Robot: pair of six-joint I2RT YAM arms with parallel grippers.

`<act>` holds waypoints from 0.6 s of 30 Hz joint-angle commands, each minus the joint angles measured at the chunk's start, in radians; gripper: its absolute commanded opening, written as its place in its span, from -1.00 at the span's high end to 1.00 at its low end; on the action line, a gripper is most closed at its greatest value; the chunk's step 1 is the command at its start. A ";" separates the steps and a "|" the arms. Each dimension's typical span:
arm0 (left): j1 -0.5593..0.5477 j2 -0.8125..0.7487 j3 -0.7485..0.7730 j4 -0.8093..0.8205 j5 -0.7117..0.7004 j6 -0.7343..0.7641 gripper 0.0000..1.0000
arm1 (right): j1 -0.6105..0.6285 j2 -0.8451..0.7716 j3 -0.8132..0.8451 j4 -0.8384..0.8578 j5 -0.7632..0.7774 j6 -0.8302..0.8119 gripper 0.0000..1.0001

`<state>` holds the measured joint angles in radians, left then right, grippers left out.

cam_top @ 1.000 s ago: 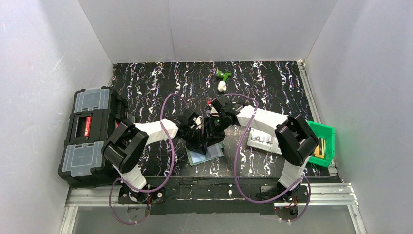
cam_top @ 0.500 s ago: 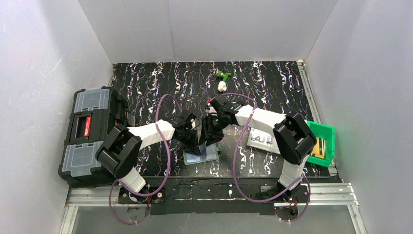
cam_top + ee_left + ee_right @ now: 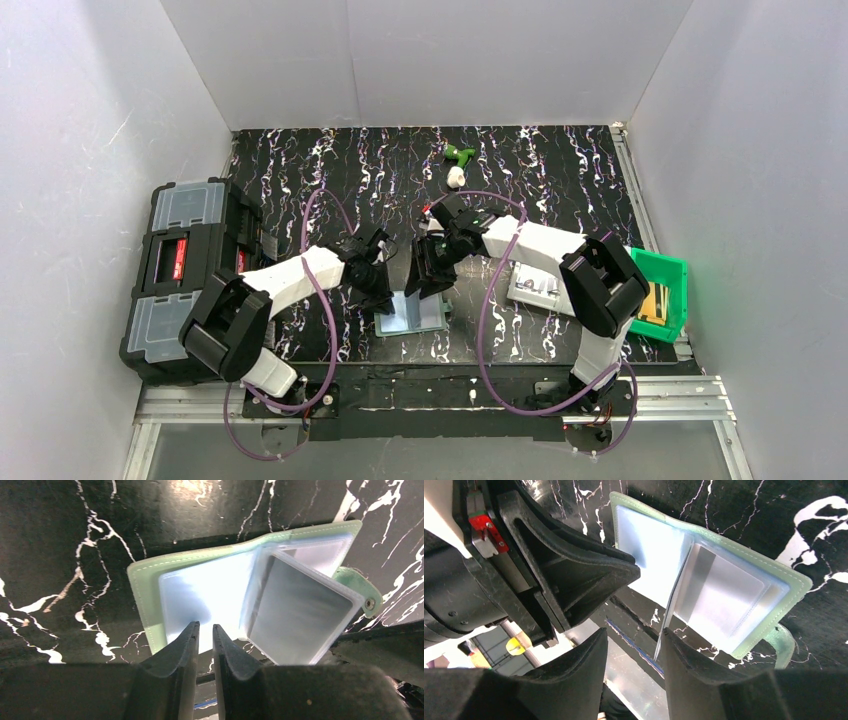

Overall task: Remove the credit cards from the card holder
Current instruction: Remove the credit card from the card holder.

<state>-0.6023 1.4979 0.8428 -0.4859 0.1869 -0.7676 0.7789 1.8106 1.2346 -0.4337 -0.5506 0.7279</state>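
Note:
The grey-green card holder (image 3: 412, 313) lies open on the black marbled table near the front edge. Its clear sleeves show in the left wrist view (image 3: 210, 587), with the snap tab (image 3: 362, 590) at the right. One sleeve leaf stands up with a pale grey card (image 3: 300, 610) inside; it also shows in the right wrist view (image 3: 724, 597). My left gripper (image 3: 378, 290) hangs at the holder's left edge, jaws almost closed on nothing (image 3: 205, 630). My right gripper (image 3: 425, 275) is open above the holder (image 3: 634, 645), the raised leaf's edge beside its right finger.
A black toolbox (image 3: 185, 275) stands at the left table edge. A green bin (image 3: 660, 290) sits at the right edge, with a white tray (image 3: 540, 287) beside it. A small green and white object (image 3: 457, 163) lies at the back.
My left gripper has moved left, off the holder, so more of the open holder shows. My right gripper has stayed almost in place above it.

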 commanded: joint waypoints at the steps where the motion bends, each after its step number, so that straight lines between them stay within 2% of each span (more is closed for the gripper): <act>1: 0.031 -0.005 -0.030 -0.010 -0.004 0.003 0.71 | 0.021 0.022 0.040 0.028 -0.030 0.009 -0.03; 11: 0.102 0.090 -0.061 0.070 0.106 0.022 0.91 | 0.089 0.090 0.112 0.035 -0.040 0.027 -0.04; 18: 0.110 0.125 -0.068 0.090 0.134 0.017 0.96 | 0.099 0.077 0.115 0.034 -0.025 0.021 -0.20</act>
<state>-0.4886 1.5825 0.8059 -0.3919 0.3495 -0.7624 0.8715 1.9049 1.3201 -0.4194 -0.5541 0.7532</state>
